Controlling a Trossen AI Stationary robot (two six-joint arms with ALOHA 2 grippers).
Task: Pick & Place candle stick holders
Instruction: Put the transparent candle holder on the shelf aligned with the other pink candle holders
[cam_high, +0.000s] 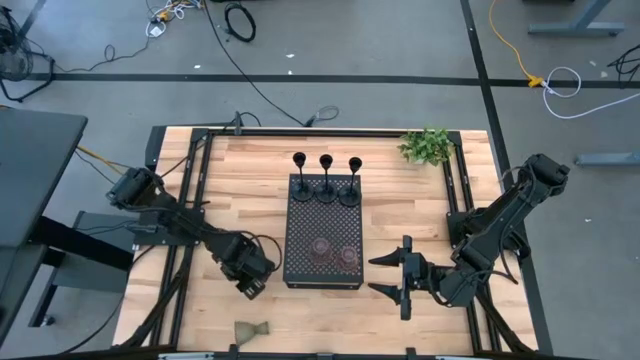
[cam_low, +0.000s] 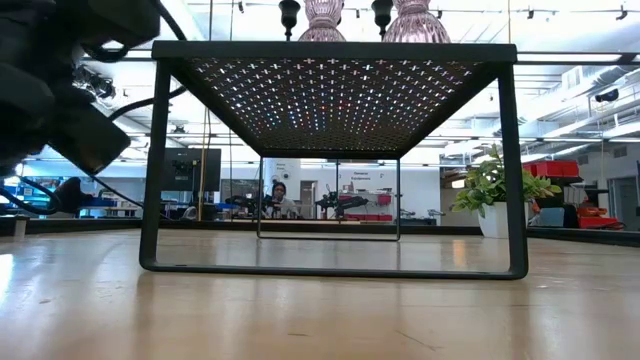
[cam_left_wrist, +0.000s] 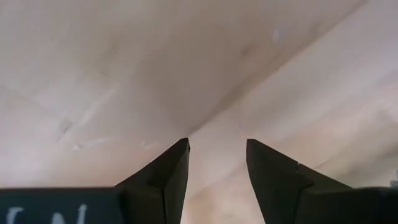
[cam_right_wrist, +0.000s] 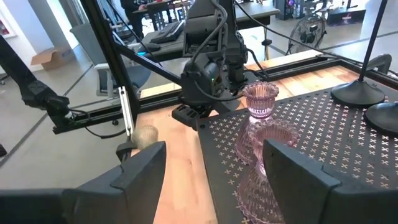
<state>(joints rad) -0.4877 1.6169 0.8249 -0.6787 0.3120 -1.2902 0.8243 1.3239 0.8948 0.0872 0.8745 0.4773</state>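
Olive holder (cam_high: 251, 329) in full view near table (cam_high: 200, 300) edge; left claw (cam_left_wrist: 217, 162) empty.

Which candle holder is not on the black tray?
The green holder. It lies alone on the wooden table near the front edge, by the left arm. The three black ones and two pink ones all stand on the tray.

The table (cam_high: 250, 180) is seen from straight overhead. The perforated tray (cam_low: 335, 95) is viewed level from the tabletop, very close. Bare wood is filled close-up by the left wrist; tray (cam_right_wrist: 311, 137) shared with the right wrist.
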